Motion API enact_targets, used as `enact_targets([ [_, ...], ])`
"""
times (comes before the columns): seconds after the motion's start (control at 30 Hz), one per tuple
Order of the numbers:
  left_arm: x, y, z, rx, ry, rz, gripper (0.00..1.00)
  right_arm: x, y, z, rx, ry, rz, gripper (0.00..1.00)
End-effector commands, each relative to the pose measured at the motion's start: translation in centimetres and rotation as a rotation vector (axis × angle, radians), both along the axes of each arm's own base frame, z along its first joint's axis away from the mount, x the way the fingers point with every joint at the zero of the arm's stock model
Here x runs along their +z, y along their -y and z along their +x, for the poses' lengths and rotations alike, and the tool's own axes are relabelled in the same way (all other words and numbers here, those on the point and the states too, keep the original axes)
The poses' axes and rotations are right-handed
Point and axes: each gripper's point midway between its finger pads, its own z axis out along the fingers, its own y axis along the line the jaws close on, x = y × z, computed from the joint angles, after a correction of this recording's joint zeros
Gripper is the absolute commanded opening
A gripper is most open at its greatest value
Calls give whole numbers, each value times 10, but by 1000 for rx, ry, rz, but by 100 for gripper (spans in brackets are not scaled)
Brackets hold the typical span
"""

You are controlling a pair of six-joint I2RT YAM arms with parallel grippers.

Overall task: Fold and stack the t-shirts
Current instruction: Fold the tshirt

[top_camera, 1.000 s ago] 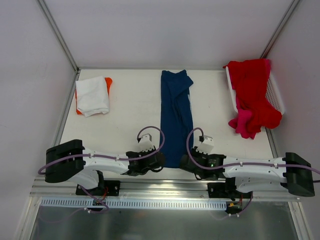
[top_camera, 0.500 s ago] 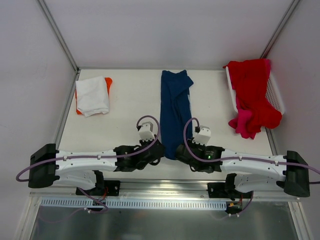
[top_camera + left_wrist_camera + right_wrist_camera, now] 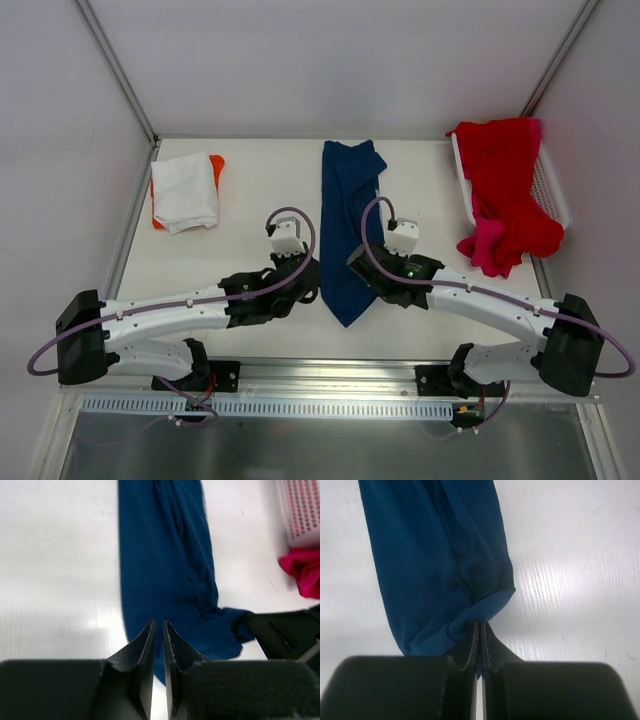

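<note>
1. The navy t-shirt [image 3: 350, 225] lies as a long narrow strip down the middle of the table [image 3: 260, 230], its far end at the back edge.
2. A second ago its near end lay flat by the arm bases. Now that end is off the surface and has come partway up the strip, sagging to a point between the two grippers.
3. The right gripper [image 3: 479, 630] has its fingers pressed together on a bunched corner of the navy cloth.
4. The left gripper [image 3: 159, 635] shows only a thin slit between its fingers at the shirt's left edge. We judge that it holds no cloth.
5. We read this as the lengthwise fold under way: the near hem is travelling toward the far end, and the halving is not yet laid down.
6. At the far left a folded white t-shirt [image 3: 185, 190] sits on an orange t-shirt [image 3: 216, 161], the stack begun.
7. The white mesh basket [image 3: 552, 190] at the far right holds a heaped red t-shirt [image 3: 505, 170]. A pink t-shirt [image 3: 487, 245] spills over its near rim onto the table.
</note>
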Motion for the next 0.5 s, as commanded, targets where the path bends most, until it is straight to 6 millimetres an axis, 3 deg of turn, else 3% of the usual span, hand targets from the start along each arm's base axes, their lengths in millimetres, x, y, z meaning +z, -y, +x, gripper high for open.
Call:
enact_targets([
  [0.0, 13, -5, 22, 14, 21, 42, 11, 14, -7, 20, 38, -3, -10, 1],
  [0.27, 18, 1, 50, 21, 8, 79, 6, 10, -12, 48, 55, -57, -22, 1],
  [0.4, 2, 15, 39, -38, -69, 39, 8, 3, -13, 46, 59, -74, -20, 0],
  [0.43, -10, 19, 31, -67, -112, 31, 10, -4, -11, 43, 58, -84, -23, 1],
  [0.47, -17, 21, 26, -66, -147, -1, 21, -7, -10, 41, 57, -91, -19, 1],
])
